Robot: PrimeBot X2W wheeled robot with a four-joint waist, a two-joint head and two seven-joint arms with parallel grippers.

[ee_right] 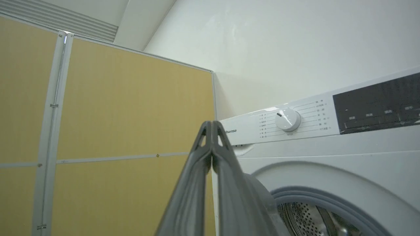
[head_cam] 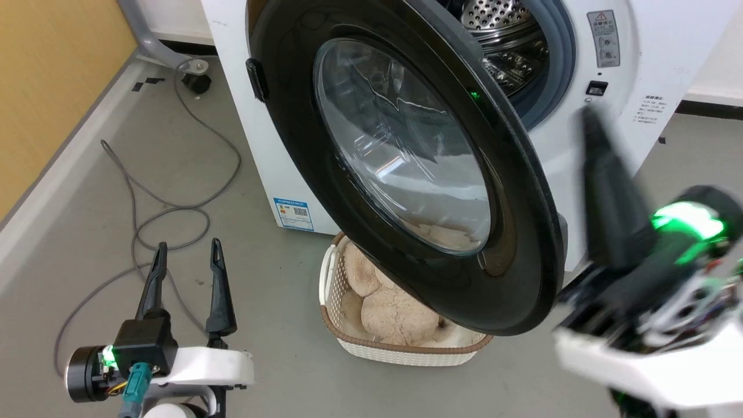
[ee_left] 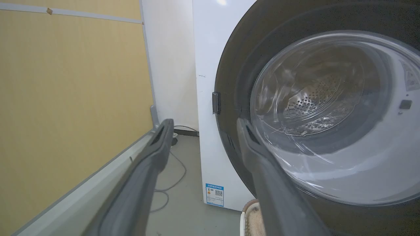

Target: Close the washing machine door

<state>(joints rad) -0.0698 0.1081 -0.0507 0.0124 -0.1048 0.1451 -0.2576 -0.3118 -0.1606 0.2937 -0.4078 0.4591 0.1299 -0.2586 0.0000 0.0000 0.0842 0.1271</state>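
Glossy black door point(head_cam: 278, 116), white washing machine point(head_cam: 255, 145)

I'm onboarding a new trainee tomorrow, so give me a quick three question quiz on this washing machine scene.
1. True or false: the washing machine door is latched shut.
2. The right end effector is: A open wide, B shut, C clamped on the door's rim.
3. Fill in: beneath the door stands a white ___ holding a plush toy.
Key: 1 false; 2 B; 3 basket.
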